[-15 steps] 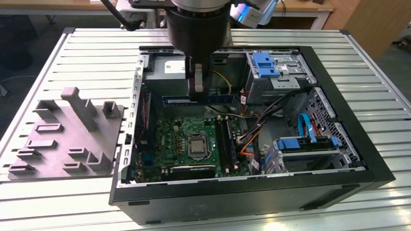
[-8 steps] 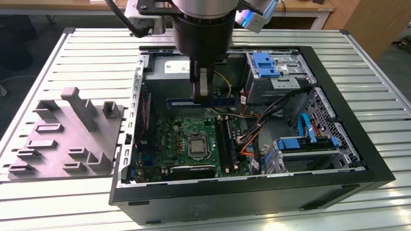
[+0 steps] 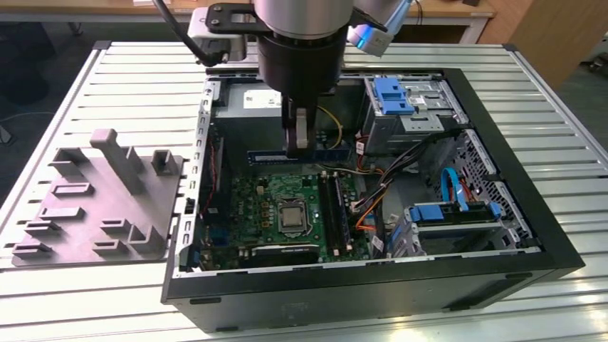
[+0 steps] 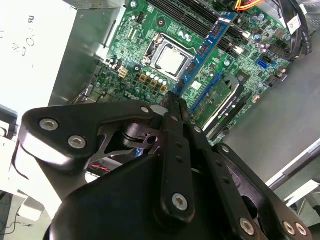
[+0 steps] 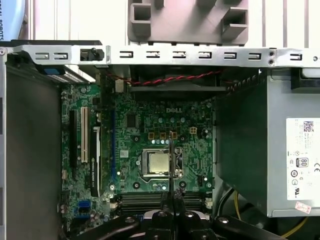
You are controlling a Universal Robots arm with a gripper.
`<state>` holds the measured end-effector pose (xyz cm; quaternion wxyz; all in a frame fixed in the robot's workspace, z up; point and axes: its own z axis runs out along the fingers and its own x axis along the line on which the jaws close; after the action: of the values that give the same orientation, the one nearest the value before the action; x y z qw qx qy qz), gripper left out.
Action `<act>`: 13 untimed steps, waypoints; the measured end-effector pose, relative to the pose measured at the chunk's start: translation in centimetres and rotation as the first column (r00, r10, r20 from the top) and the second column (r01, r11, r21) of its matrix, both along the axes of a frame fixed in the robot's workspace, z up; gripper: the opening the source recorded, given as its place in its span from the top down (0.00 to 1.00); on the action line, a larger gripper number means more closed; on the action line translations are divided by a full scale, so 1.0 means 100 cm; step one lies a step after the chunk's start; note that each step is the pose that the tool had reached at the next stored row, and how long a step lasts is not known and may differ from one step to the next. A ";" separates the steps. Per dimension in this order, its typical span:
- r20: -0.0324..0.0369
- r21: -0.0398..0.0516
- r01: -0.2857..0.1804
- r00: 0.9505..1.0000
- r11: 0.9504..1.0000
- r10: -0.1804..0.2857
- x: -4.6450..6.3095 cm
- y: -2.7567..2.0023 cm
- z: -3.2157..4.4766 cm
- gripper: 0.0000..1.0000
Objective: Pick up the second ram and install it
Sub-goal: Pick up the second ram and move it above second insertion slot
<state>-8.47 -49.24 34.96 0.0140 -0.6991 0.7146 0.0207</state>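
My fingers (image 3: 301,137) pinch shut on the long, narrow blue-green memory stick (image 3: 295,154), over the green motherboard (image 3: 275,206). The second wrist view shows its chip-studded face (image 4: 205,50), the first wrist view its thin edge (image 5: 170,165).

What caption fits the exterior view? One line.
The gripper holds the second ram above the motherboard in the open case.

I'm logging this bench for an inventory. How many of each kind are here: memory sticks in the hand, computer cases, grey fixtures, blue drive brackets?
second ram, gripped in the hand: 1
computer case, open: 1
grey fixture beside the case: 1
blue drive brackets: 2
Total: 5
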 end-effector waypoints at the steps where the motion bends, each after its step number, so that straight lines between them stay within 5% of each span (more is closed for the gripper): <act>1: 0.000 0.000 0.000 1.000 1.000 0.000 0.000 0.0000 -0.0013 0.88; 13: 0.000 0.000 0.000 1.000 1.000 0.000 0.000 0.0000 -0.0094 0.88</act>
<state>-8.47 -49.24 34.02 0.0140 -0.6991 0.7146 0.0207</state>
